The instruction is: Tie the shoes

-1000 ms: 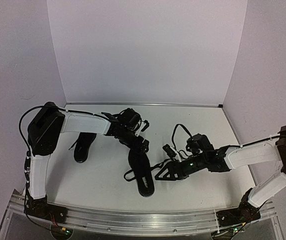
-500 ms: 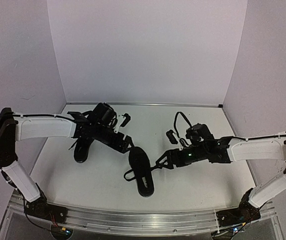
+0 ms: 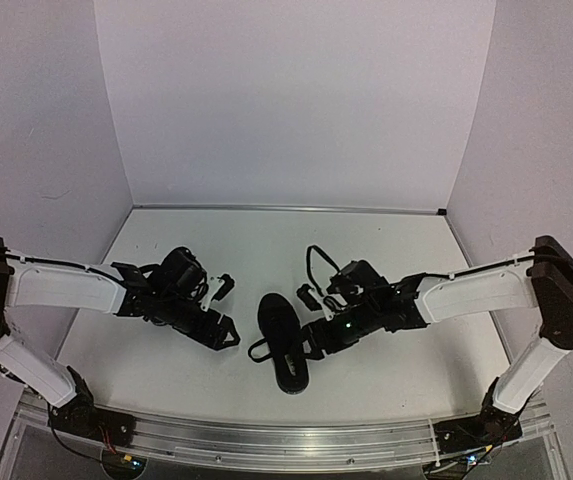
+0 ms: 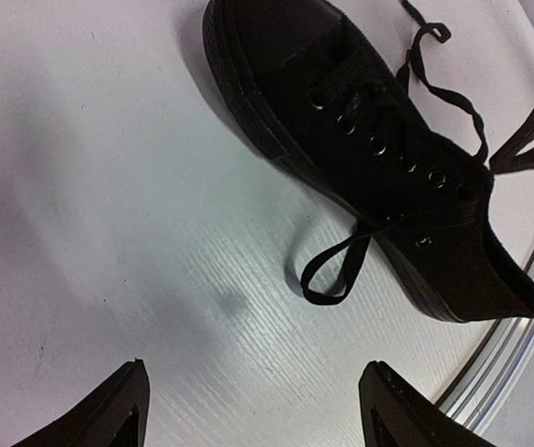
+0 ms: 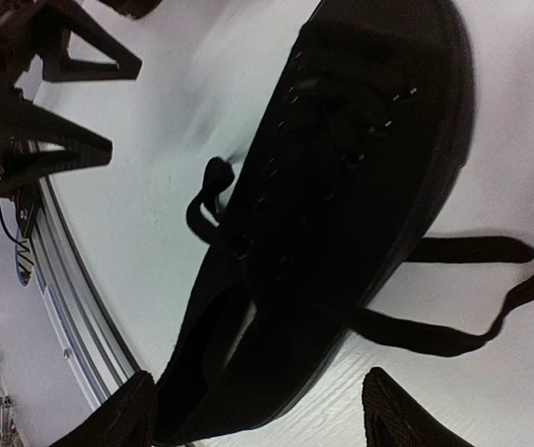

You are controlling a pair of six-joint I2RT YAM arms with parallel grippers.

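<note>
Right, I have one black shoe (image 3: pixel 282 340) lying on the white table (image 3: pixel 386 250), toward its 6 o'clock edge. The toe points to 12 and the heel is near the metal rail (image 3: pixel 286 440). The laces are untied: a loop (image 4: pixel 330 272) spills out at the shoe's 9 o'clock and a loose strand (image 5: pixel 453 335) trails at 3 o'clock. The left gripper (image 3: pixel 228 332) sits at the shoe's 9 o'clock, apart from it, fingers spread wide around bare tabletop. The right gripper (image 3: pixel 309 345) is close in at 3 o'clock by the heel half, jaws wide, gripping nothing I can see.
</note>
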